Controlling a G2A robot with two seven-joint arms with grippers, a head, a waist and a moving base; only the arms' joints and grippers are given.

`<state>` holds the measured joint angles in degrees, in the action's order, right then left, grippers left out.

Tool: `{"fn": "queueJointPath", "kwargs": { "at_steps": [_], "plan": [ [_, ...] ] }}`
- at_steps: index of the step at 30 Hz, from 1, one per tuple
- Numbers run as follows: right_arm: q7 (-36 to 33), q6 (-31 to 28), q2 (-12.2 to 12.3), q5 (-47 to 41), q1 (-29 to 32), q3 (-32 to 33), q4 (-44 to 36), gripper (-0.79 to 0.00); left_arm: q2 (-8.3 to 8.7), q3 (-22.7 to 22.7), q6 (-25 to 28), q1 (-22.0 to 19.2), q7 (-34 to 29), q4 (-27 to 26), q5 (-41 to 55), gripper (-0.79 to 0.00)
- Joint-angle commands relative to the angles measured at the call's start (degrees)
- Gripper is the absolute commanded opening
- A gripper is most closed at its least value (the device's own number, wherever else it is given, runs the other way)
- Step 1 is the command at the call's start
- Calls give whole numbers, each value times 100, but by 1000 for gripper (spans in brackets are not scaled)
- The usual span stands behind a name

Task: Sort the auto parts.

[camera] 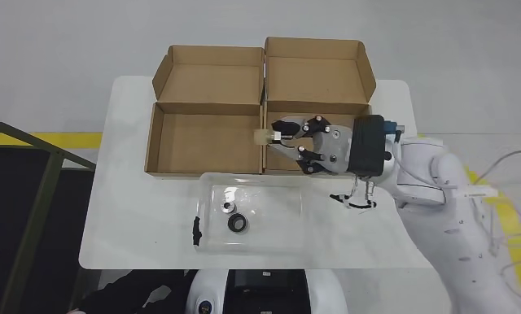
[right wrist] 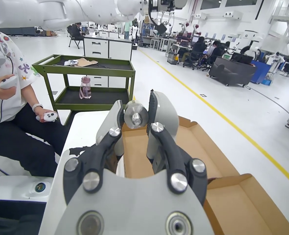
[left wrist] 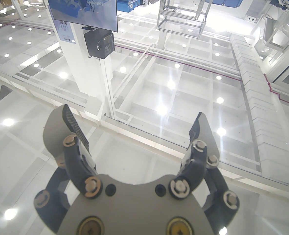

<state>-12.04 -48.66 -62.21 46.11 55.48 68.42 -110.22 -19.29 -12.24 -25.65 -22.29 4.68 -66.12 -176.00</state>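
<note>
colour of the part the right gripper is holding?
Cream, with silver metal; the part shows best in the right wrist view.

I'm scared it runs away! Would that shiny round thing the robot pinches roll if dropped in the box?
Probably: the part looks round like a wheel, so it could roll, though the cardboard box walls should stop it. It looks partly metal, so maybe heavy for its size. Shiny, so maybe slippery; the right gripper's ridged pads help.

— How is the light?
— Bright and even. The ceiling lamps (left wrist: 162,108) flare into white spots with star rays in the left wrist view.
— Shadows?
— Only soft ones, inside the cardboard boxes (camera: 203,143). The clear tray (camera: 281,228) shows small glints. Straight lines bow near both wrist views' edges.
</note>
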Motion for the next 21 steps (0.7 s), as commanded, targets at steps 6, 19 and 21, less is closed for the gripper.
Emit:
{"fn": "queueJointPath", "kwargs": {
  "at_steps": [6, 19, 21],
  "plan": [
    [-18, -142, 29, 441, 226, 17, 239, -785, 0, 0, 0, 0, 0, 0, 0, 0],
    [-282, -133, 99, 982, 558, 109, 711, -785, 0, 0, 0, 0, 0, 0, 0, 0],
    [-324, -95, 108, 1055, 569, 130, 771, -785, 0, 0, 0, 0, 0, 0, 0, 0]
  ]
}}
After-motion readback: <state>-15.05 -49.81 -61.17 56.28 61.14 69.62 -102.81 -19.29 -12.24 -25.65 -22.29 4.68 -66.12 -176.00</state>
